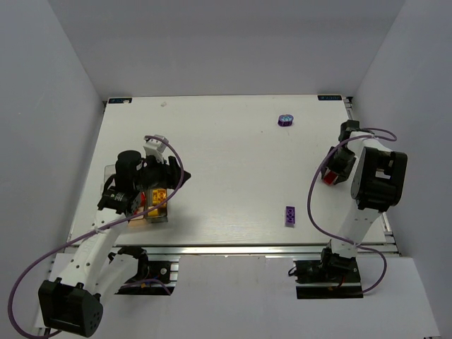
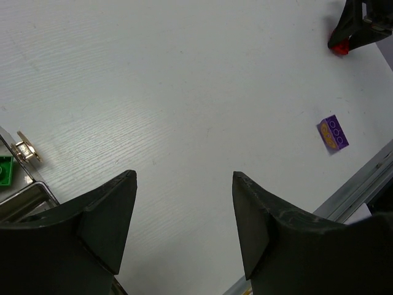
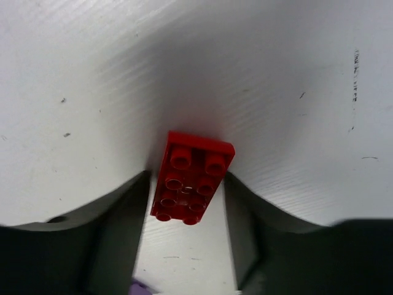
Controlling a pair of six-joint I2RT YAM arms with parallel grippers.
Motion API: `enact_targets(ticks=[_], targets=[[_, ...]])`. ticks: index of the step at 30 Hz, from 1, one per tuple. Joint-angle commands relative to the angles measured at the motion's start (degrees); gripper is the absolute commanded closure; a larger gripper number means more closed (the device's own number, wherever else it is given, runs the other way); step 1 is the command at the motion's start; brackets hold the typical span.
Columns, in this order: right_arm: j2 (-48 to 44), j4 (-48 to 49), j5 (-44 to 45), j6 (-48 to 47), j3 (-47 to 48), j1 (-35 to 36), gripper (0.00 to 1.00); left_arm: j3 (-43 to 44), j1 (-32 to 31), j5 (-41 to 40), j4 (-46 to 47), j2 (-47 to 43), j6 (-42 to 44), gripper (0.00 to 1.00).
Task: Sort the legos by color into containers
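Observation:
A red brick (image 3: 191, 178) lies studs-up on the table between my right gripper's (image 3: 186, 181) fingers. The jaws stand narrowly apart around it: the right finger touches its corner and a strip of table shows at the left finger. It also shows in the top view (image 1: 330, 176) under my right gripper (image 1: 333, 169). My left gripper (image 2: 184, 184) is open and empty, above the containers (image 1: 152, 212), which hold yellow and red bricks. A green brick (image 2: 5, 171) shows in one bin. A purple brick (image 1: 289, 215) lies front center, also in the left wrist view (image 2: 333, 133). A rounded purple piece (image 1: 284, 119) lies at the back.
The metal frame rail (image 1: 233, 248) runs along the table's near edge. Grey walls enclose the table on three sides. The right arm's cable (image 1: 314, 205) loops over the table's right side.

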Motion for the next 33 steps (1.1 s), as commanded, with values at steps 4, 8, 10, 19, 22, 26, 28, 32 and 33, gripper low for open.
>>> enact_targets(ticks=[4,8,10,19,22,26,28,32,33], targets=[[-1.36,3.67,-0.20,1.07,0.26,-0.90,0.76,-0.20,0.01,-0.84,0.95,-0.65,0.07,0.27],[-2.76,3.94,-3.97,-3.31,0.17,-0.46,1.00,-0.28,0.01,-0.93,0.96,-1.08,0.07,0.27],[-4.78,4.99,-13.78,-10.57,0.08,1.11,1.00,-0.63,0.01,-0.67,1.57,-2.05,0.16,0.27],[3.21,-12.50,-47.83,-52.97,22.30,18.34,1.00,-5.11,0.01,-2.33,8.77,-15.21,0.07,0.26],[6.72,-13.46,-51.00,-61.76,27.57,28.33,1.00,-8.10,0.01,-5.32,13.42,-19.88,-0.89,0.25],[13.92,-15.31,-55.21,-66.44,43.52,38.11,1.00,-13.20,0.01,-6.73,22.47,-29.54,-5.27,0.20],[19.81,-16.10,-58.12,-64.26,50.93,43.71,1.00,-12.42,0.01,-6.56,23.89,-31.31,-6.25,0.14],[21.85,-0.01,-55.32,-53.89,54.77,53.20,1.00,-7.24,-0.52,-2.43,21.53,-30.71,-7.39,0.10],[20.28,4.51,-53.48,-51.60,50.75,54.29,1.00,-6.44,-0.52,-1.55,21.17,-29.75,-7.66,0.09]])
